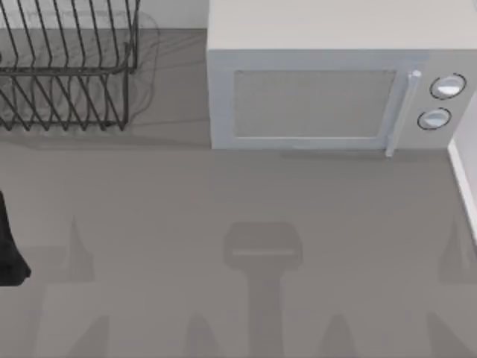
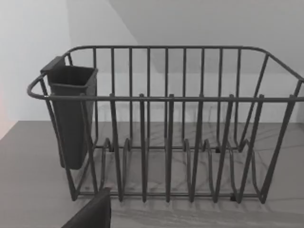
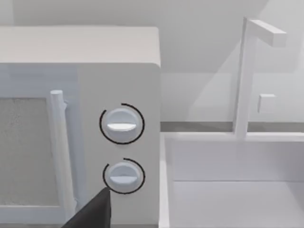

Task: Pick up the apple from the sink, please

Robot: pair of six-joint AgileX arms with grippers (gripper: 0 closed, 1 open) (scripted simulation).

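Dark claw tip, gape unreadable, faces microwave beside white sink.

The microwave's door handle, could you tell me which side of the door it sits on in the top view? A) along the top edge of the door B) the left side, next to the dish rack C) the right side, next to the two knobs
C: the vertical handle on the microwave stands at the door's right edge, just beside the two knobs.

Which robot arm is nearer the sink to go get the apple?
Probably the right arm: its wrist camera faces the sink beside the microwave, at the table's right. The left wrist camera faces the dish rack, far left.
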